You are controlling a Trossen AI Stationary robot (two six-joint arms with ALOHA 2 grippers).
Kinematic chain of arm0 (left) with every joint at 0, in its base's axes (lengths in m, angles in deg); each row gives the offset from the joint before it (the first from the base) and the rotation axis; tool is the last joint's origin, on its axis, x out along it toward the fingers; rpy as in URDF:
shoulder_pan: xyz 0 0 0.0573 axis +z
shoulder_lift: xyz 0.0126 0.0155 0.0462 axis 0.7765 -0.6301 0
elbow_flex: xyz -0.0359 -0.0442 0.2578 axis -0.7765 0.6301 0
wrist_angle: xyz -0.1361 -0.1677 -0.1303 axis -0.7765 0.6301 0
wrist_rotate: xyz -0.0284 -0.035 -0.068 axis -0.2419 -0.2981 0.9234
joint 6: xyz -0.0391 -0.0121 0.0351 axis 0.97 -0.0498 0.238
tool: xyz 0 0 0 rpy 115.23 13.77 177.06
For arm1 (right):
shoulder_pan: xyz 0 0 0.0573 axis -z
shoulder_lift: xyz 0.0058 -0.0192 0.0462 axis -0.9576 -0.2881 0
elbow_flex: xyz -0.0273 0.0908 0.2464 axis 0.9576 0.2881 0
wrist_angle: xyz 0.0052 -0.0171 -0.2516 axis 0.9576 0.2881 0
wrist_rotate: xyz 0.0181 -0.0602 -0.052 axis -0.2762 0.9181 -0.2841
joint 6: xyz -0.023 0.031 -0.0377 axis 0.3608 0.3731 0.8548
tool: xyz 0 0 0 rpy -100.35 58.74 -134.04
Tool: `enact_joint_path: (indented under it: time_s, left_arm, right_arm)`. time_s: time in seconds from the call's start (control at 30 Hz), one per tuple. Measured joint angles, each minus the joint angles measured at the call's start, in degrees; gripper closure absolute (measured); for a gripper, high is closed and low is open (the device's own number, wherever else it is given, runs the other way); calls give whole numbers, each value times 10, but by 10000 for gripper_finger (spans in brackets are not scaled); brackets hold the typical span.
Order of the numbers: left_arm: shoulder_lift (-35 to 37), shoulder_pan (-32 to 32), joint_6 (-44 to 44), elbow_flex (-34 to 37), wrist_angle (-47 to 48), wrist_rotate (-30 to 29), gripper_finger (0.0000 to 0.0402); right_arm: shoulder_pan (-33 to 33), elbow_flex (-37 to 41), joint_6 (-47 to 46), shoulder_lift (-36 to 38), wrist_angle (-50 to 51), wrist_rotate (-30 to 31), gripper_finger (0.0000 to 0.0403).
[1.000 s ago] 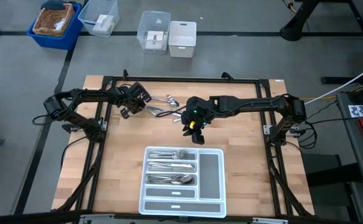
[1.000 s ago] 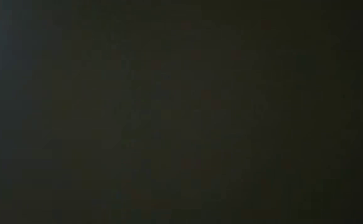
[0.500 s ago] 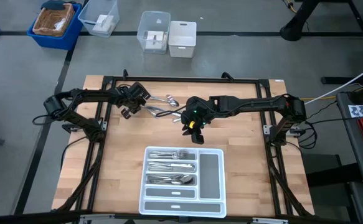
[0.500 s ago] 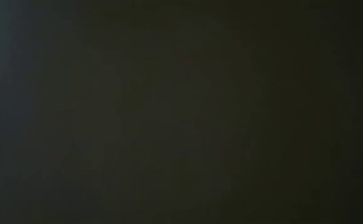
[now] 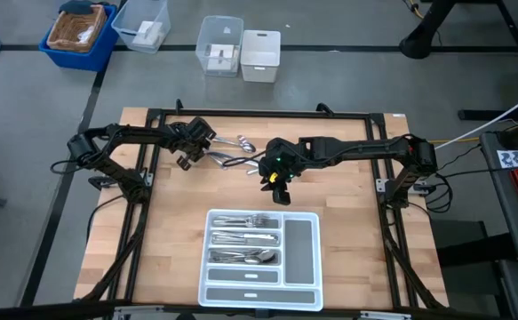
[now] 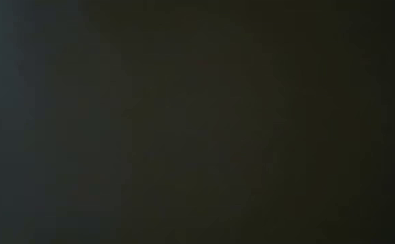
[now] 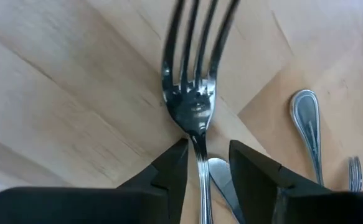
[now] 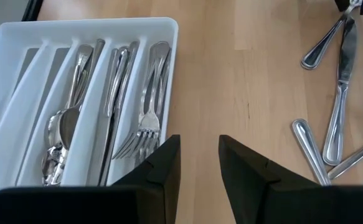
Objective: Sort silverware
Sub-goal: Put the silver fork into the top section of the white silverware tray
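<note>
Both arms are matte black and built of slim jointed links, with thin black cables trailing from their bases. The right gripper (image 5: 274, 185) carries a small green light and a yellow patch; the fingers (image 8: 156, 168) are black, angular wedges.

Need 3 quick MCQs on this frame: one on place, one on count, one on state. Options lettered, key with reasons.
1. Where does the loose silverware lie?
A. on the floor
B. on the table between the two grippers
C. inside the blue bin

2. How many tray compartments hold cutlery?
A. three
B. none
C. all

3. What stands between the left gripper jaws?
A. a fork's neck
B. a spoon bowl
C. nothing

Key: 1 B, the high view shows the pile between the left gripper and the right gripper. 2 A, forks, knives and spoons fill three slots; the others look bare. 3 A, the left wrist view shows the fork there, jaws apart.
</note>
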Motion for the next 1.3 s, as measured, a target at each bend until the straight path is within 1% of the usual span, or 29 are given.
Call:
enact_joint_path:
  time_s: [0.27, 0.43, 0.53, 0.7, 0.77, 0.87, 0.93, 1.07, 1.3]
  left_arm:
    - [0, 21, 0, 1, 9, 15, 359]
    - [0, 30, -35, 2, 10, 29, 393]
    - [3, 30, -67, 3, 10, 30, 395]
    - [29, 30, -130, 6, 3, 25, 398]
    - [43, 31, -158, 7, -3, 9, 398]
    - [74, 32, -218, 6, -8, 5, 401]
    - [96, 31, -273, 6, -6, 10, 401]
    - [150, 28, -396, 6, -9, 48, 401]
    - [254, -4, -543, 5, -6, 179, 401]
  right_arm:
    - [0, 0, 0, 0, 3, 0, 291]
    - [0, 0, -1, 0, 6, 0, 291]
    - [0, 0, 0, 0, 12, 0, 291]
    - [0, 0, 0, 0, 16, 0, 291]
    - [0, 0, -1, 0, 16, 0, 291]
    - [0, 0, -2, 0, 16, 0, 291]
    - [0, 0, -8, 0, 16, 0, 291]
    - [0, 0, -58, 0, 16, 7, 291]
    - [-1, 0, -186, 0, 17, 61, 291]
